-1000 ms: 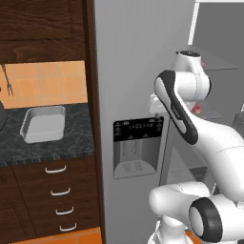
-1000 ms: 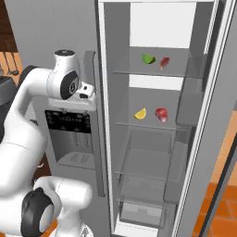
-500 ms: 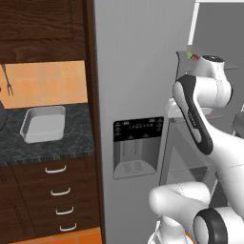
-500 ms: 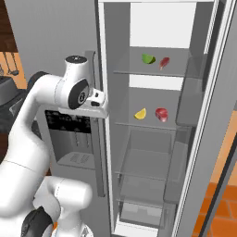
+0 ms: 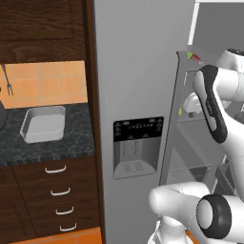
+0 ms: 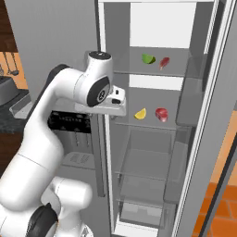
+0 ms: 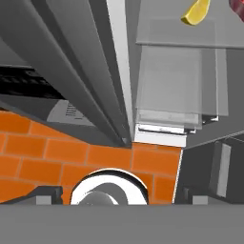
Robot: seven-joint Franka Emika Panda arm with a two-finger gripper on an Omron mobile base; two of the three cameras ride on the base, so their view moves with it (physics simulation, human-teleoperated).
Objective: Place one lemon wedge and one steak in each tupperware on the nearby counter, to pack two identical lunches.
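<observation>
Looking into the open fridge [image 6: 152, 139] from the right base view, we've got our arm's hand at the left edge of the opening, level with the middle shelf. On that shelf sits a yellow lemon wedge [image 6: 140, 113] with a steak [image 6: 161, 114] just beside it to the right, the two apart. One shelf up, a greener lemon wedge [image 6: 148, 59] sits next to a second steak [image 6: 164, 62].

From the hand view, we're peering down past the shelves to the orange floor [image 7: 71, 157], and the yellow wedge [image 7: 196, 13] shows at the top edge. The gripper [image 7: 121, 196] shows its two dark tips at the bottom, set wide apart with nothing between them.

Over in the left base view, one tupperware [image 5: 43, 124] lies on the speckled counter [image 5: 47, 145], left of the fridge and well away from the food. We cannot tell where the second tray is.
</observation>
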